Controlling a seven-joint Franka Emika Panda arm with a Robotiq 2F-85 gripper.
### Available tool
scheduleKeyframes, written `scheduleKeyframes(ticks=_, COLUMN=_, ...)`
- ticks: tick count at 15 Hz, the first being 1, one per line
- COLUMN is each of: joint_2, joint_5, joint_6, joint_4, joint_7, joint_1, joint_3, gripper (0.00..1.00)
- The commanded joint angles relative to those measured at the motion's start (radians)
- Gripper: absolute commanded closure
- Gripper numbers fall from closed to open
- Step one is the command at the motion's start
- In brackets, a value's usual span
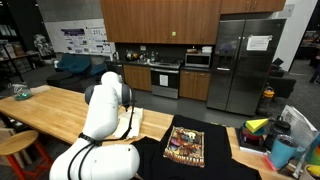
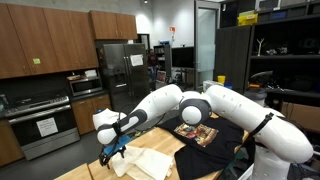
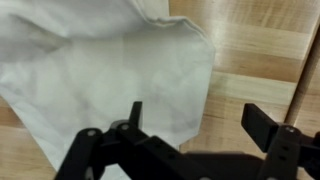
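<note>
While the gripper [image 3: 200, 128] hovered with fingers spread wide, nothing was held. The white cloth [image 3: 110, 70] lay ungrasped beneath them on the wooden table [image 3: 265, 60].

No legible txt: fridge note [image 1: 259, 43], wall posters [image 1: 83, 40], shirt print [image 1: 185, 146] too blurry.

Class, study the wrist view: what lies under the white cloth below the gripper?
The white cloth rests on the wooden table, whose planks show beside it. Anything directly beneath the cloth is covered and cannot be seen.
</note>
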Motion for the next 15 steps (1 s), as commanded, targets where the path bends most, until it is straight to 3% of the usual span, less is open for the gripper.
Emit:
scheduleKeyframes(ticks=1, joint_2=0.071, joint_5=0.012, joint_6=-0.089, joint_4=0.131, joint_7=0.022, joint_1=0.026, joint_3=-0.029, gripper=0.0)
scheduleKeyframes(ticks=12, joint_2=0.219, joint_5=0.013, joint_6=-0.273, joint_4=0.376, joint_7=0.055, joint_1=0.047, joint_3=-0.058, gripper=0.0)
scheduleKeyframes(ticks=15, joint_2=0.23, joint_5=-0.002, joint_6=-0.293, joint_4=0.389, joint_7=0.072, joint_1=0.042, joint_3=-0.045, gripper=0.0)
